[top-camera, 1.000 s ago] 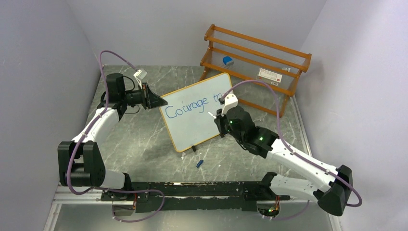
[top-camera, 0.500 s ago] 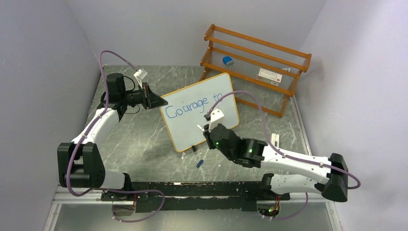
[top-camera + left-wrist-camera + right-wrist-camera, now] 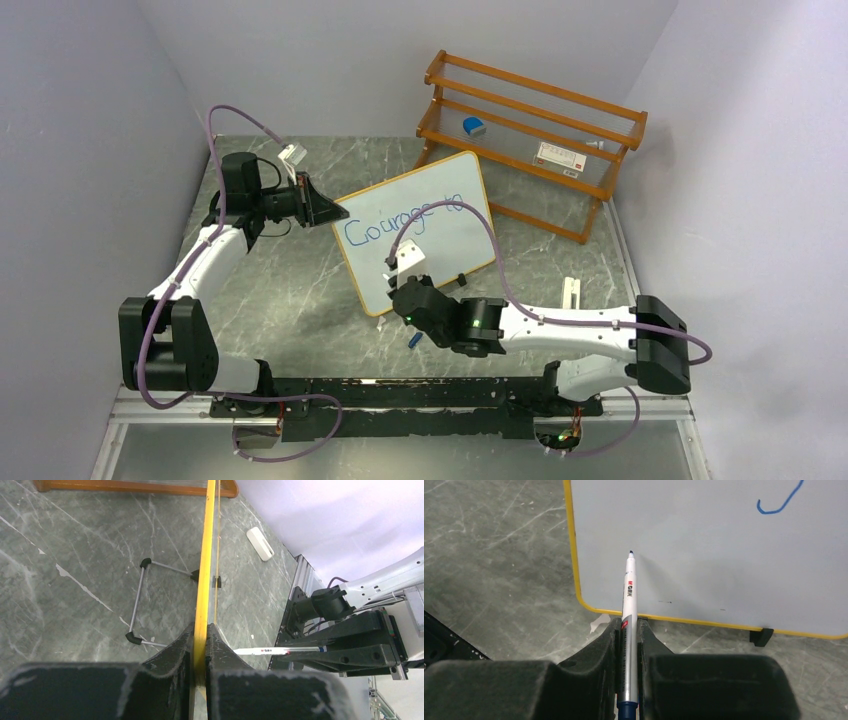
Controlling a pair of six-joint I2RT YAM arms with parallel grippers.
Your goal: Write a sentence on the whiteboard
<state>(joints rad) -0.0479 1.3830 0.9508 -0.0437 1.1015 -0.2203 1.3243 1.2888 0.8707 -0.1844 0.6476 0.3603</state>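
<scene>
The whiteboard (image 3: 440, 250) stands tilted on the table, with "Courage to" (image 3: 400, 218), part of the sentence, in blue along its top. My left gripper (image 3: 325, 208) is shut on the board's left edge, and its yellow frame (image 3: 206, 555) runs between the jaws (image 3: 200, 630). My right gripper (image 3: 628, 625) is shut on a silver-white marker (image 3: 629, 590). The marker's tip points at the bare lower left corner of the board (image 3: 704, 555). I cannot tell whether the tip touches. A blue stroke (image 3: 779, 505) shows above it.
A wooden rack (image 3: 530, 130) at the back holds a blue eraser (image 3: 473, 126) and a white box (image 3: 560, 155). A blue cap (image 3: 414, 340) lies in front of the board, and a white piece (image 3: 571, 292) lies to the right. The board's wire stand (image 3: 137, 605) sits behind it.
My right arm has swung the marker from the board's middle, below "to", down and left to the lower left corner. The left gripper has not moved.
</scene>
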